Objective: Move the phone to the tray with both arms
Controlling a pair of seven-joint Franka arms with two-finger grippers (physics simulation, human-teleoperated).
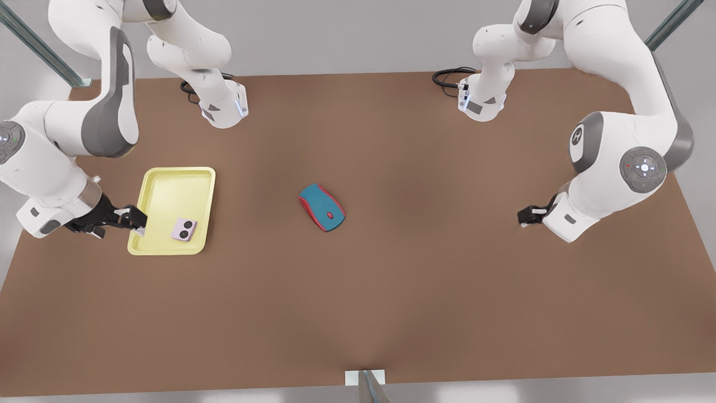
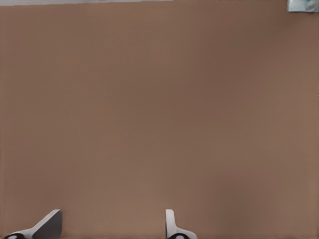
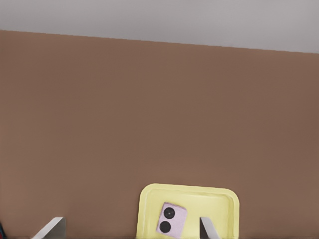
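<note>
The pale pink phone (image 1: 183, 229) lies flat inside the pale yellow tray (image 1: 173, 190), near the tray's front corner, its two black circles facing up. My right gripper (image 1: 131, 219) hovers at the tray's edge on the front view's left, open and holding nothing, a short way from the phone. In the right wrist view its two fingertips (image 3: 55, 226) stand wide apart, with the tray (image 3: 209, 196) and phone (image 3: 171, 218) between them. My left gripper (image 1: 528, 215) waits over bare table at the front view's right, also open (image 2: 109, 226).
A teal-and-red computer mouse (image 1: 321, 207) sits mid-table. The two arm bases (image 1: 224, 106) (image 1: 481, 101) stand at the back edge with black cables (image 1: 447, 75) beside them. A small post (image 1: 366, 380) stands at the front edge.
</note>
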